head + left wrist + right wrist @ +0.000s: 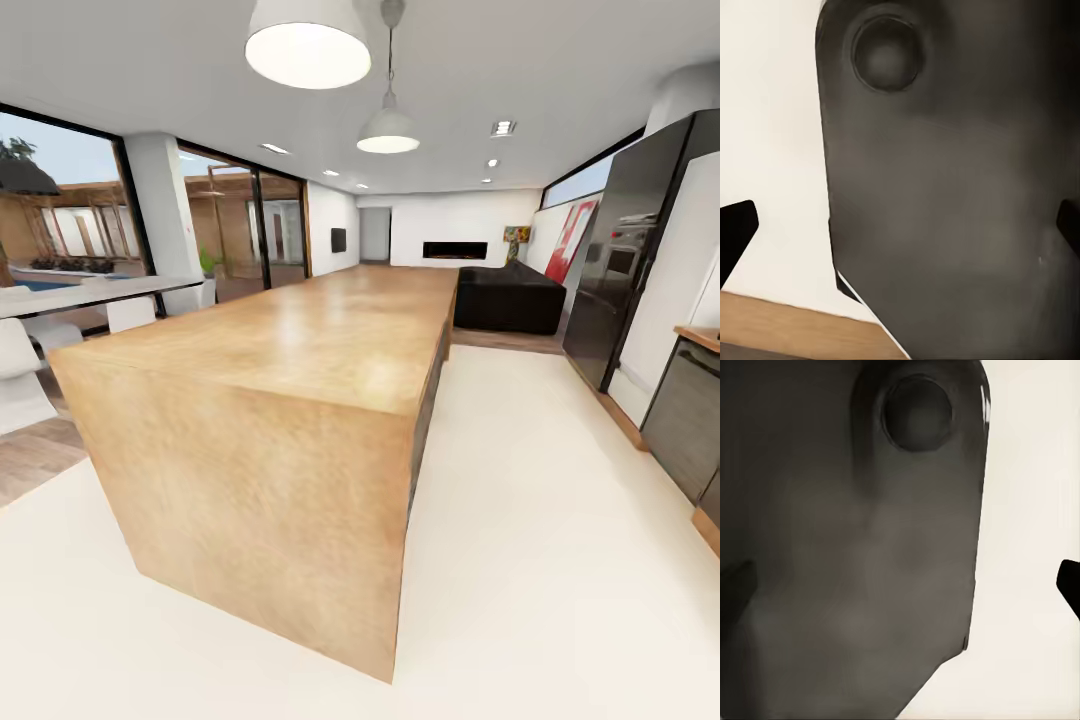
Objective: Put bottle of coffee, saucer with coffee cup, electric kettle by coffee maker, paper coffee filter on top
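Observation:
A corner of the kitchen countertop (702, 336), light wood over grey cabinet fronts (686, 412), shows at the far right edge of the head view. In the left wrist view my left gripper (900, 229) is open, its dark fingertips (735, 234) at the picture's two side edges, with a dark grey part of the robot's body (952, 195) beyond them. My right gripper (900, 585) is open too, one fingertip (1069, 585) against the cream floor and the other faint against the same dark body (847, 555). Nothing is between either pair of fingers.
The large wooden island block (270, 420) stands right ahead, its near corner close. Cream floor (540, 540) runs along its right side towards a black sofa (508, 298). A tall black fridge (630, 250) lines the right wall. White chairs (20, 370) and a table stand at the left.

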Tool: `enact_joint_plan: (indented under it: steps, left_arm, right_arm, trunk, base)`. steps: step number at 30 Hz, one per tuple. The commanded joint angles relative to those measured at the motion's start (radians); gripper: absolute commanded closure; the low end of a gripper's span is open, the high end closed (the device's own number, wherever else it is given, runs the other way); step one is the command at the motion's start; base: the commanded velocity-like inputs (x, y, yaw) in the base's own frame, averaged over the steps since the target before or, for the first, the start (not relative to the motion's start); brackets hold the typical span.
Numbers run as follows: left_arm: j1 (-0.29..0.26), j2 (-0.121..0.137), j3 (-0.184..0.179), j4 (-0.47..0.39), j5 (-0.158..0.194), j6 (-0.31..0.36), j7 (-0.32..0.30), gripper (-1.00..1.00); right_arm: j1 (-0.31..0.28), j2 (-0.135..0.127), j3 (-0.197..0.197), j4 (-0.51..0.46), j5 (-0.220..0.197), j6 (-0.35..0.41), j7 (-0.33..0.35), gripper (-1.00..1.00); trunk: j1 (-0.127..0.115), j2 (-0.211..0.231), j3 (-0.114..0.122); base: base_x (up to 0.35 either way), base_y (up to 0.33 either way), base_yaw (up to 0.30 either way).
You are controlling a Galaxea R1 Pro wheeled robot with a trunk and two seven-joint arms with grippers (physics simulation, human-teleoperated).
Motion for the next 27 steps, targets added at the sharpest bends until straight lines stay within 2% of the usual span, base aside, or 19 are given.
enact_joint_plan:
  steps: [1,4,6,19,21,26,27]
  left_arm:
    - [0.006,-0.006,0.004,-0.006,0.003,0.001,-0.005,-1.00]
    - [0.012,-0.023,0.005,-0.018,0.003,0.002,-0.005,-1.00]
    - [0.012,-0.030,0.005,-0.018,0.003,0.002,-0.005,-1.00]
    - [0.012,-0.030,0.005,-0.018,0.003,0.004,-0.005,-1.00]
    - [0.014,-0.041,0.005,-0.029,0.001,-0.002,-0.003,-1.00]
    - [0.016,-0.046,0.002,-0.057,-0.007,-0.008,0.000,-1.00]
    - [0.017,-0.045,0.002,-0.489,-0.007,-0.009,0.000,-1.00]
  right_arm:
    - [-0.006,-0.006,0.006,-0.005,0.006,-0.006,-0.002,-1.00]
    - [-0.019,-0.023,0.008,-0.004,0.006,-0.009,-0.002,-1.00]
    - [-0.019,-0.023,0.008,-0.004,0.006,-0.009,-0.002,-1.00]
    - [-0.018,-0.023,0.008,-0.004,0.006,-0.009,-0.002,-1.00]
    - [-0.030,-0.034,0.002,-0.016,-0.001,-0.021,-0.002,-1.00]
    - [-0.059,-0.062,-0.005,-0.044,-0.008,-0.049,-0.002,-1.00]
    - [-0.081,-0.072,-0.006,-0.279,-0.008,-0.054,-0.002,-1.00]
  trunk:
    - [0.000,0.000,0.000]
    - [0.000,0.000,0.000]
    - [0.000,0.000,0.000]
    - [0.000,0.000,0.000]
    - [0.000,0.000,0.000]
    - [0.000,0.000,0.000]
    - [0.000,0.000,0.000]
  base:
    - [0.000,0.000,0.000]
    - [0.000,0.000,0.000]
    - [0.000,0.000,0.000]
    - [0.000,0.000,0.000]
    - [0.000,0.000,0.000]
    - [0.000,0.000,0.000]
    - [0.000,0.000,0.000]
